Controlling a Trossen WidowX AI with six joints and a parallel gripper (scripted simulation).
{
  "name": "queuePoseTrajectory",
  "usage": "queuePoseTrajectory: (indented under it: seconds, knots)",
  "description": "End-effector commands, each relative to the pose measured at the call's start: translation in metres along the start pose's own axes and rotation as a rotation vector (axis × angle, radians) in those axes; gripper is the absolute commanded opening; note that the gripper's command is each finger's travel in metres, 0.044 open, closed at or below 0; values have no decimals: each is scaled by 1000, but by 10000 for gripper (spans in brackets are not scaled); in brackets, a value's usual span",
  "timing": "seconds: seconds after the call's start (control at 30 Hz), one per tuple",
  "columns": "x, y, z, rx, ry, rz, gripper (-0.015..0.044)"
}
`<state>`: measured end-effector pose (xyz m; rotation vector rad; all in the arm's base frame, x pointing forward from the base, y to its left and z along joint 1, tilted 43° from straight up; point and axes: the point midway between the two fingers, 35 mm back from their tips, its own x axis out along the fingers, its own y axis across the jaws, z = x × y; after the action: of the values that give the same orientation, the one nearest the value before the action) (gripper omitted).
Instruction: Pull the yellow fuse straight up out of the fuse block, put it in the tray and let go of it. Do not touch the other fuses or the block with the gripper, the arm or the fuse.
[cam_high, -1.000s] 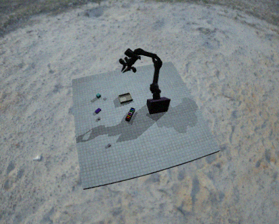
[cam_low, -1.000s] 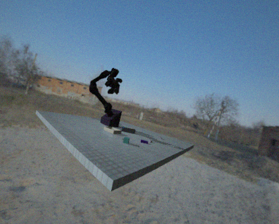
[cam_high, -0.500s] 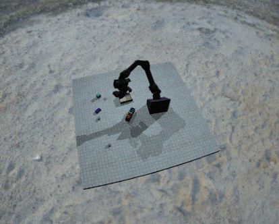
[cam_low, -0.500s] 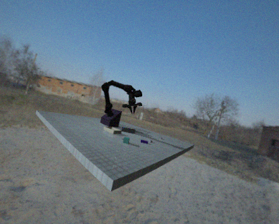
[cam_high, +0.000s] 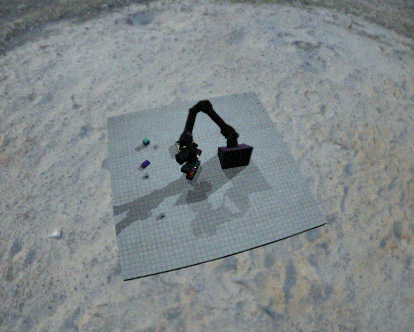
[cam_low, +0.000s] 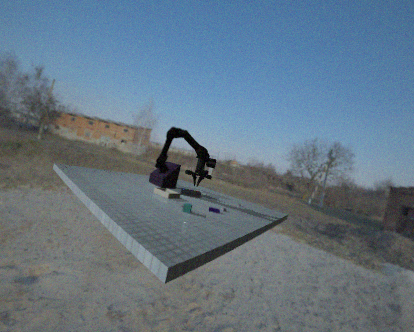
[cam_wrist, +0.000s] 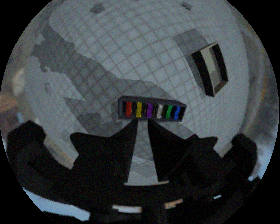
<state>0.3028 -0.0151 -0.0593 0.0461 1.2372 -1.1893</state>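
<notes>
Yellow fuse (cam_wrist: 139, 111) is sitting in its slot in the fuse block (cam_wrist: 151, 110), at twelve o'clock from my tool (cam_wrist: 143, 153), which I am holding narrowed and empty above the row, lining up a straight-up pull; tray (cam_wrist: 210, 70) waiting at two o'clock.

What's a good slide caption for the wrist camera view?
Nearly closed, empty black gripper poised above the dark fuse block with its row of coloured fuses, grey rectangular tray off to the right.
</notes>
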Motion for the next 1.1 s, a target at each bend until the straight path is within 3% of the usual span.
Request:
queuePoseTrajectory:
  seconds: [0.0,1.07]
  knots:
    - [2,3,0,-9,0,4,74]
    - [32,5,1,-9,-1,3,74]
